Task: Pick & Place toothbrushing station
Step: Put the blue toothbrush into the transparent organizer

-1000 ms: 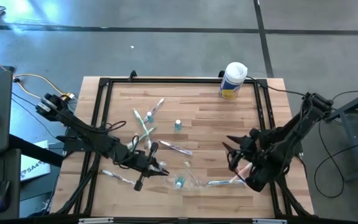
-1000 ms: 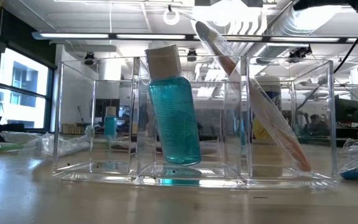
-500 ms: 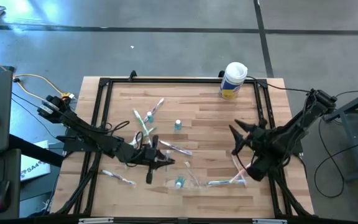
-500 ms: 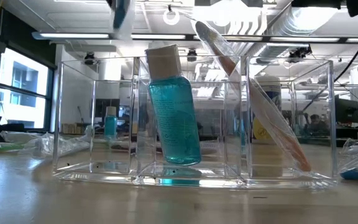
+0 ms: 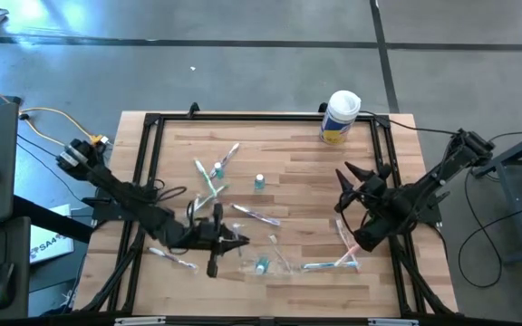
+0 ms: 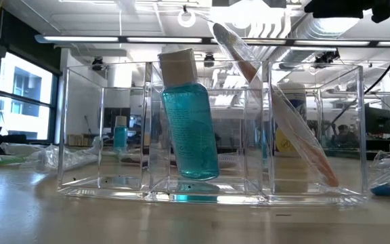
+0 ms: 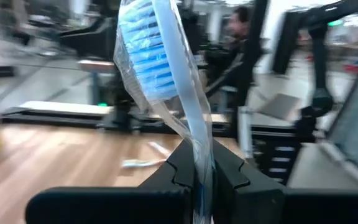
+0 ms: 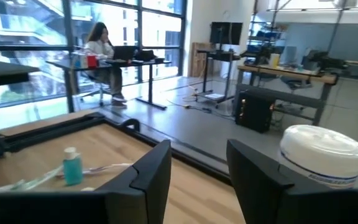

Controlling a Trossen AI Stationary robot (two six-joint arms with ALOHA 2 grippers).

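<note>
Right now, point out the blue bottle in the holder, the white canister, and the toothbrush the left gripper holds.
blue bottle (image 6: 189,129), low view, body.
white canister (image 5: 341,116), high view, lid.
toothbrush (image 7: 148,56), left wrist view, bristles.

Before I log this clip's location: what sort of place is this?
Probably an open-plan lab or office workspace: desks with monitors, exposed ceiling ducts, large windows, and a person seated at a desk beyond the wooden table.

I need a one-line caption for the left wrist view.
Left gripper shut on a wrapped blue-bristled toothbrush, above the wooden table.
</note>
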